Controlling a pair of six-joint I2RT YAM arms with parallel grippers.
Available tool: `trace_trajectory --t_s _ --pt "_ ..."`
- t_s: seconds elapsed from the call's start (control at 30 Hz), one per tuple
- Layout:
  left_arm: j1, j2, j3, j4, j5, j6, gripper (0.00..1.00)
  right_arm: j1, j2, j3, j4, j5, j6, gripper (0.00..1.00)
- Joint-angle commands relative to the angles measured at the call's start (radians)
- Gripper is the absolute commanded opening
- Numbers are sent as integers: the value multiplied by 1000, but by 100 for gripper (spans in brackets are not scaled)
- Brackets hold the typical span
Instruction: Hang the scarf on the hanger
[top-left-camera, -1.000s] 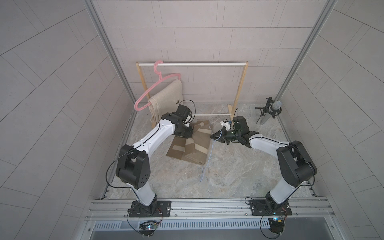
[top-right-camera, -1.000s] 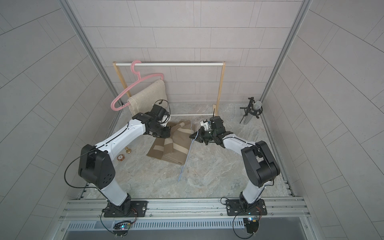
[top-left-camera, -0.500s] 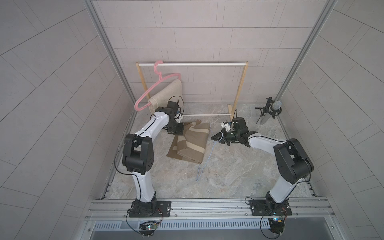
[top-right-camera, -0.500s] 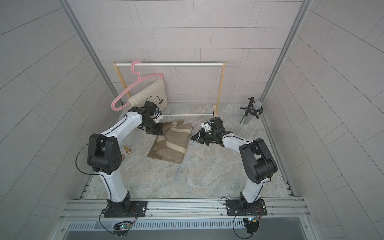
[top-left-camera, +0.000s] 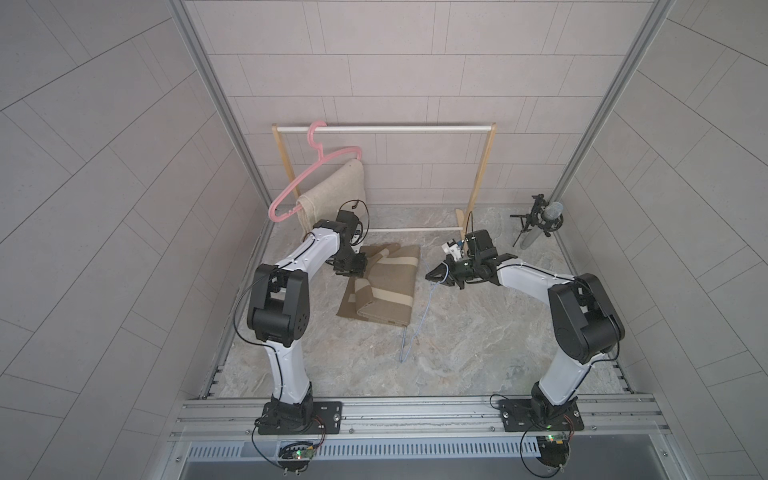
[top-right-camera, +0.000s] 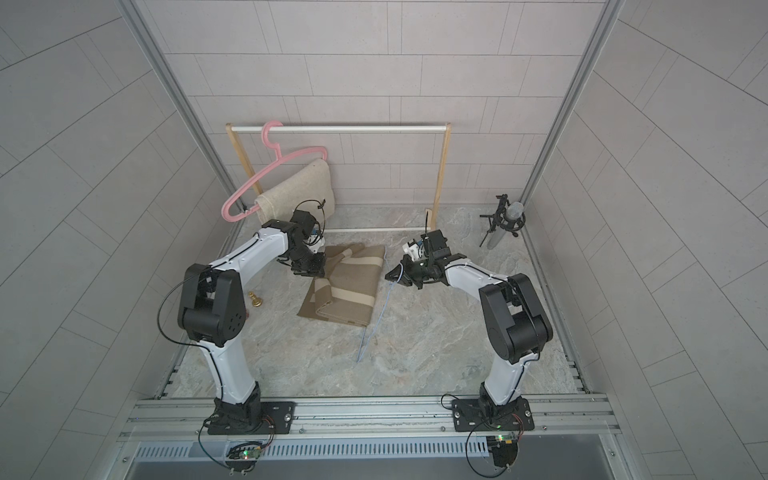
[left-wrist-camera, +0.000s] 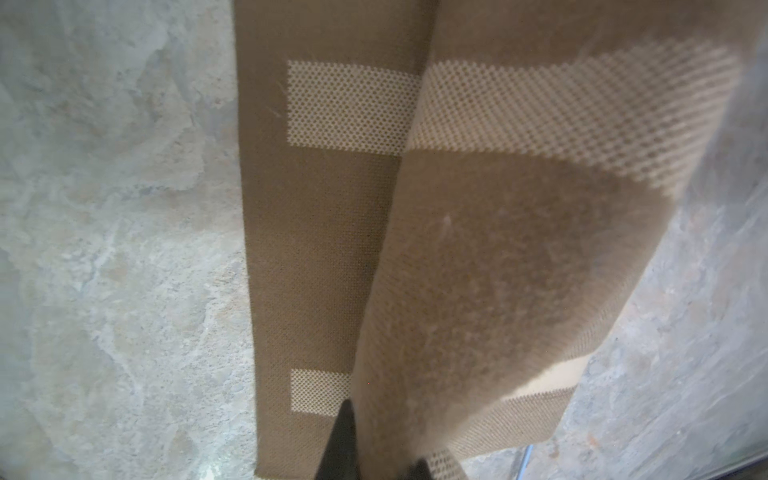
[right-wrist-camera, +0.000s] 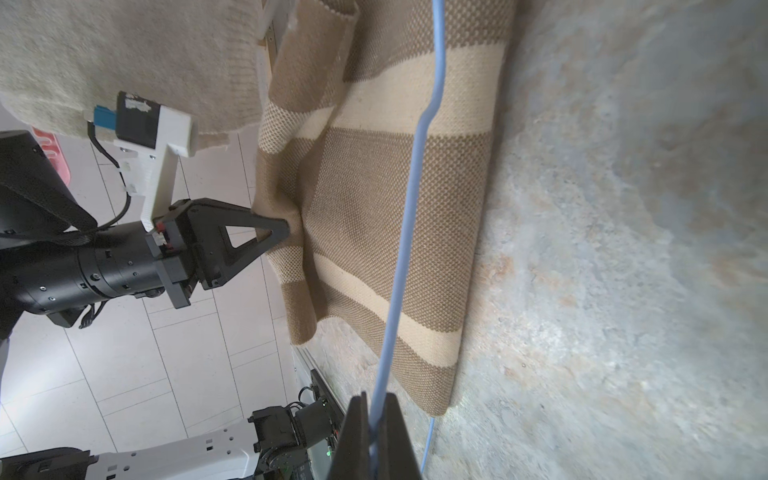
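Observation:
The brown scarf (top-left-camera: 386, 286) (top-right-camera: 349, 286) with cream stripes lies folded on the stone table in both top views. My left gripper (top-left-camera: 362, 266) (top-right-camera: 322, 268) (right-wrist-camera: 282, 232) is at its left edge, shut on a raised fold of the scarf (left-wrist-camera: 478, 270) that runs between the fingertips (left-wrist-camera: 340, 444). My right gripper (top-left-camera: 430, 275) (top-right-camera: 388, 276) (right-wrist-camera: 374, 436) is right of the scarf, shut on the thin blue wire hanger (top-left-camera: 419, 316) (top-right-camera: 376, 316) (right-wrist-camera: 411, 199). The hanger slopes down along the scarf's right edge to the table.
A pink hanger (top-left-camera: 316, 174) carrying a beige cloth (top-left-camera: 332, 195) hangs at the left end of the rack rail (top-left-camera: 395, 129) at the back. A microphone on a small tripod (top-left-camera: 540, 220) stands at the back right. A small brass piece (top-right-camera: 254, 300) lies by the left arm.
My left gripper has moved left from over the scarf's far part to its left edge, dragging a fold with it. The right gripper and the blue hanger have barely moved.

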Motion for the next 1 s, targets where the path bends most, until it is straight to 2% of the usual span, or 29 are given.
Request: trace_trajectory --t_s 0.0,0.13,0.3,0.5,0.63,0.83,0.97 --pt "25 -21 -44 2 -65 -34 24 -11 -2 0 -92 39 -70 0" --pt "63 -56 -90 1 -108 -55 31 -18 -13 1 -115 46 -85 0" --pt "98 -114 -99 0 -125 -66 35 -17 -19 7 -126 48 -93 0" --pt "74 -237 -116 20 -1 -39 39 -18 -29 24 -148 41 -106 0" --pt "-6 -356 -191 74 161 -32 44 -18 -34 32 -154 30 -106 0" --pt "-219 -505 -378 230 394 -81 49 -18 -36 38 -155 15 -94 0" --pt "-335 -576 -526 411 455 -158 50 -18 -42 33 -152 15 -85 0"
